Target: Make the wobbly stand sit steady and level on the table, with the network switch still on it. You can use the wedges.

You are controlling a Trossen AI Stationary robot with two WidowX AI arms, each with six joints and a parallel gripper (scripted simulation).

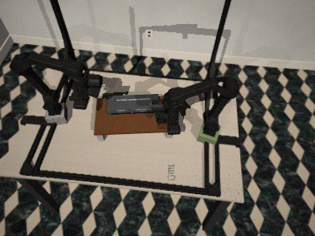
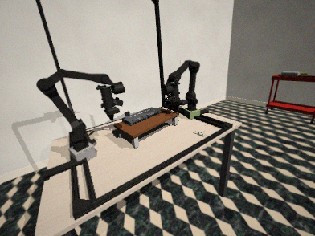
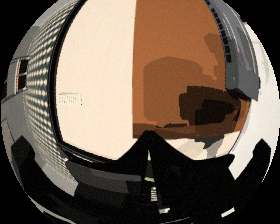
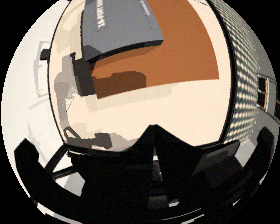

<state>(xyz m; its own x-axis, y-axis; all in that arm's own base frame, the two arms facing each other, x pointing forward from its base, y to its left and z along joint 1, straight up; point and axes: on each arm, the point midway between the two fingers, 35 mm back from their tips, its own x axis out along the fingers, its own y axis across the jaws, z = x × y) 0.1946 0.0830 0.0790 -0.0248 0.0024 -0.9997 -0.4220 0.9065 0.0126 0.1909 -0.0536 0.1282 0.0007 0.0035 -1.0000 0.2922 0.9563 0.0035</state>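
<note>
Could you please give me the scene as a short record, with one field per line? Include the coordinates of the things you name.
stand: brown top (image 1: 120, 124) (image 2: 150, 128) (image 3: 165, 40) (image 4: 185, 45) on pale legs (image 1: 100, 137) (image 2: 135, 141)
switch: grey (image 1: 132, 104) (image 2: 141, 116) (image 3: 243, 72) (image 4: 120, 25), on the stand, toward the wall side
left end effector (image 1: 173, 130) (image 2: 172, 104) (image 3: 148, 134): shut, holding nothing
right end effector (image 1: 80, 104) (image 2: 112, 119) (image 4: 152, 128): shut, holding nothing
slatted item (image 1: 171, 172) (image 2: 198, 133) (image 3: 69, 99): on the table, off the stand
wedges: cannot identify with certainty
level: cannot tell
</note>
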